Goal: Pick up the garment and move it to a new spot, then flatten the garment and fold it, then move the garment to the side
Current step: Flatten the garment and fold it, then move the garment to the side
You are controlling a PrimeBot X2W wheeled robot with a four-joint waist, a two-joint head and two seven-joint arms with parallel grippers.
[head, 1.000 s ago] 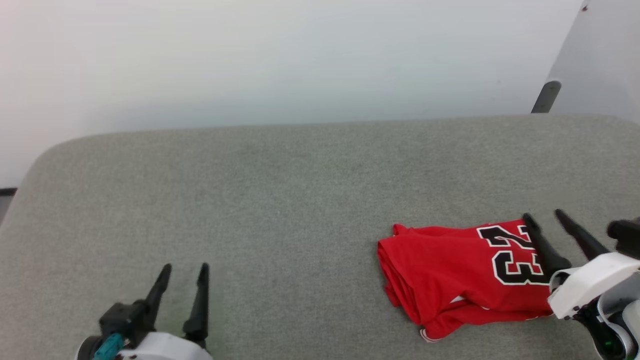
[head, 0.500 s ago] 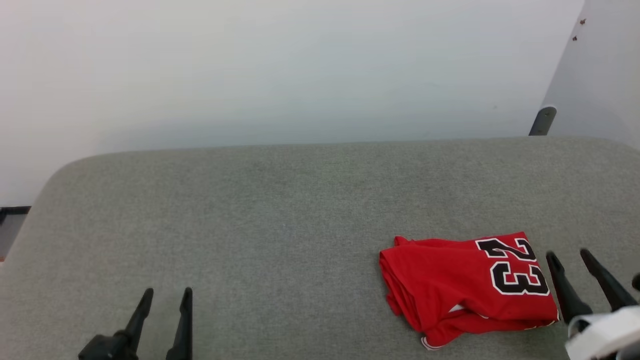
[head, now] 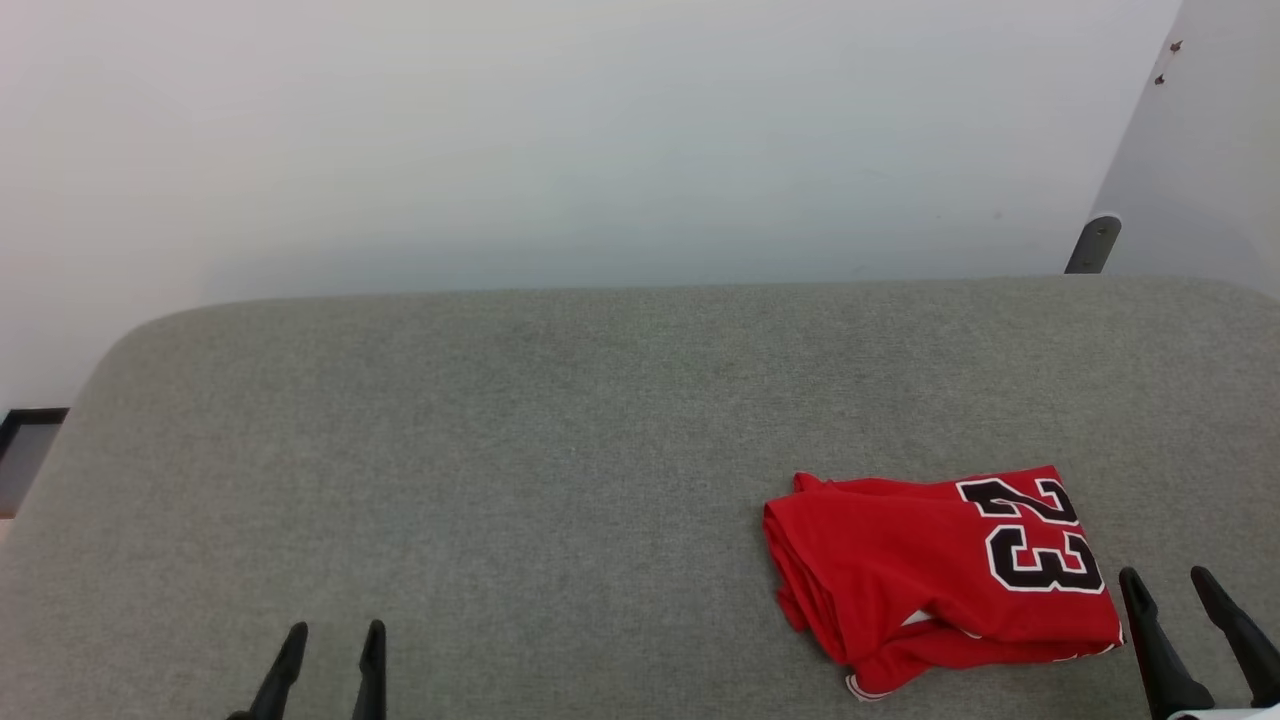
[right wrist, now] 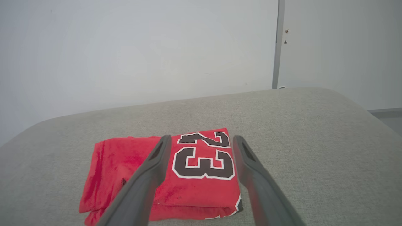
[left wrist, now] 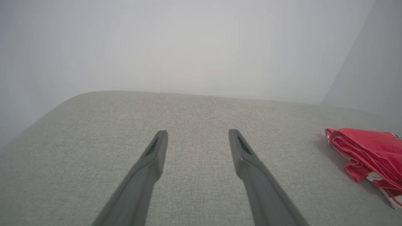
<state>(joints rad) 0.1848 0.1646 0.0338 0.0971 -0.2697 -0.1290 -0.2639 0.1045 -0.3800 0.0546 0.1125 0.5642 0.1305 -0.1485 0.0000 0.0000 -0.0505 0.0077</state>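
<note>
The garment (head: 940,575), a red jersey with a black white-outlined "23", lies folded into a compact bundle on the right part of the grey padded surface (head: 560,420). The "23" faces up in the right wrist view on the garment (right wrist: 201,163). My right gripper (head: 1168,580) stands open at the lower right, just beside the bundle's right edge, holding nothing. Far off at the lower left my left gripper (head: 334,632) is open and empty over bare fabric. In the left wrist view the garment (left wrist: 367,150) shows at the far right.
A pale wall (head: 600,140) rises behind the surface's far edge. A grey post (head: 1092,244) stands at the back right beside a wall panel. The surface's rounded left corner drops off toward a dark floor strip (head: 25,440).
Both grippers have drawn back toward the bottom edge; the right one has come off the jersey's "23" side. The camera has tilted a little. The garment stays put.
</note>
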